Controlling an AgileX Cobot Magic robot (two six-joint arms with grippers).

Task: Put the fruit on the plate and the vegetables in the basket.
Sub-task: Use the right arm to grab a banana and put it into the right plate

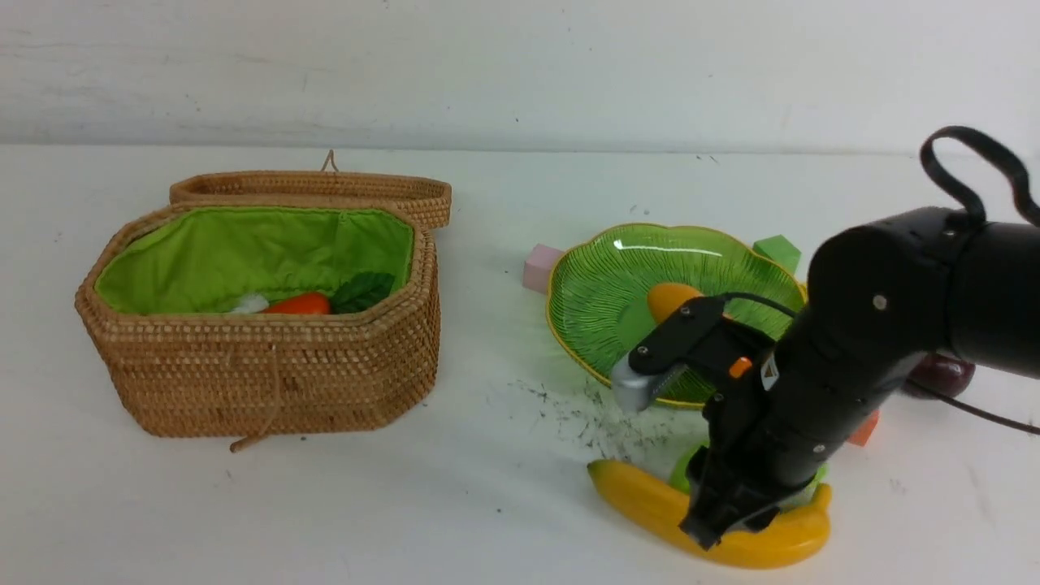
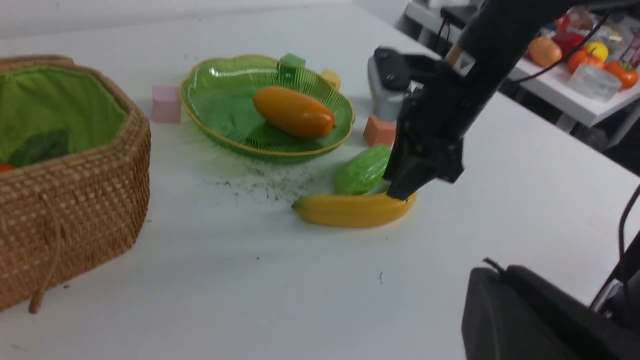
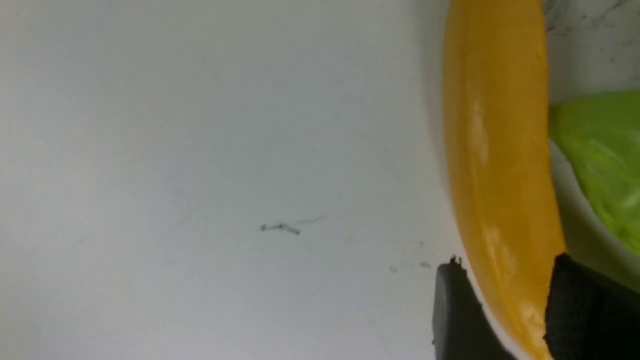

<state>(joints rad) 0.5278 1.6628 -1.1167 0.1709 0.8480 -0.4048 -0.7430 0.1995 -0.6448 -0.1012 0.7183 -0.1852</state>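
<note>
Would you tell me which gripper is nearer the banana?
The right. The right gripper is just over the banana, its fingers above the middle. The left gripper is outside the front view, well back from the banana.

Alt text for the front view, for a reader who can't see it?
The right gripper hovers over the middle of a banana lying on the table, near a green plate holding a mango. A gourd shows behind the gripper. At left, an open basket holds a carrot.
</note>
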